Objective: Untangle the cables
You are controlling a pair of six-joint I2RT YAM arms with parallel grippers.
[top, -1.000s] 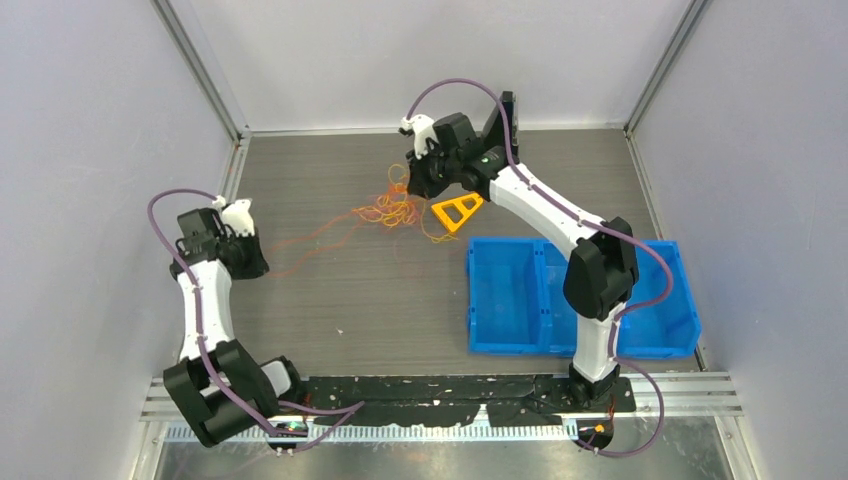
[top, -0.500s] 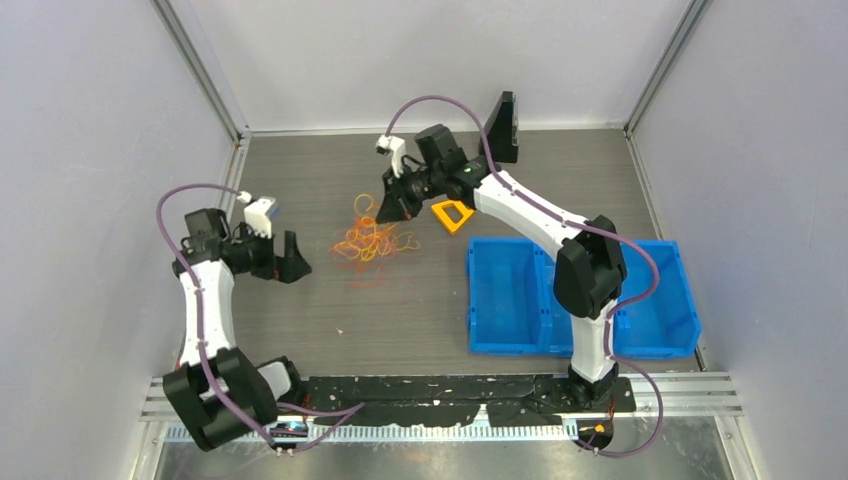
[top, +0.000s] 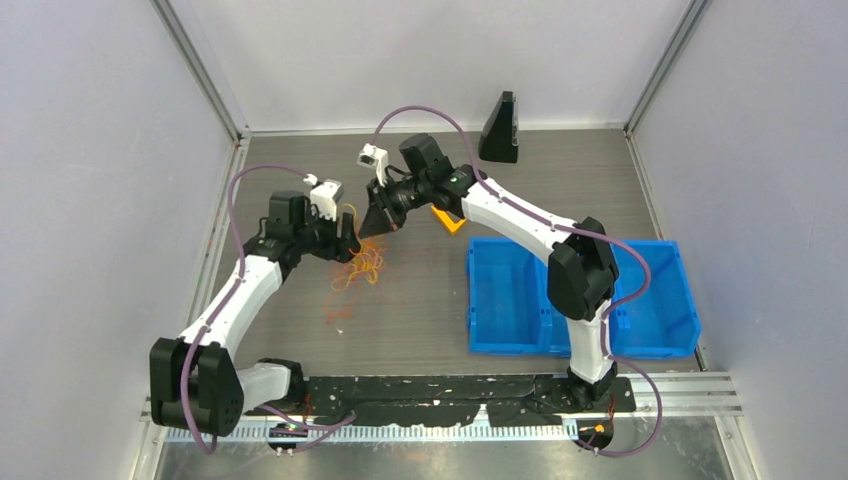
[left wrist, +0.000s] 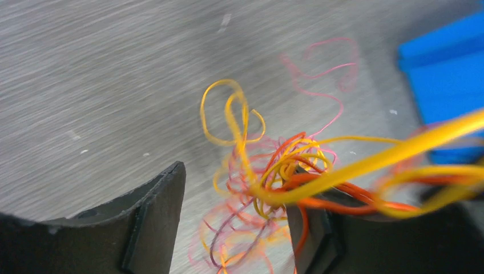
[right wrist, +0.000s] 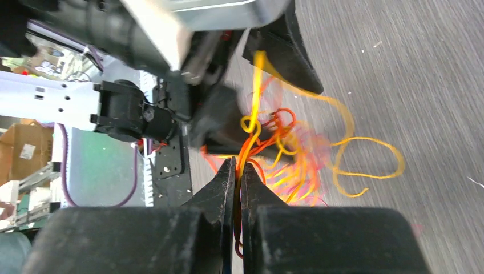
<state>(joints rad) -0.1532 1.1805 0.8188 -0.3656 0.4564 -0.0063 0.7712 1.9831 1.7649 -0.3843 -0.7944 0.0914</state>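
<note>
The cables [top: 362,265] are a tangle of thin orange, yellow and red loops hanging from my right gripper above the grey table, left of centre; one reddish strand [top: 336,314] trails toward the near side. My right gripper [top: 378,222] hangs just above the tangle's far edge. In the right wrist view it [right wrist: 237,171] is shut on a few orange and yellow strands. My left gripper [top: 345,240] has reached the tangle from the left. In the left wrist view its jaws [left wrist: 234,228] stand open, with the blurred cables [left wrist: 274,177] lying between the fingers [left wrist: 154,217] and draped over the right one.
A blue two-compartment bin [top: 520,300] sits right of the tangle. The yellow triangular frame [top: 447,218] lies under the right forearm, just behind the bin. A black wedge-shaped block [top: 500,128] stands at the back wall. Walls close off the left, right and back.
The left arm swung right from the left wall to the tangle, and its jaws opened. The right gripper carried the cables left and nearer, still shut on them.
</note>
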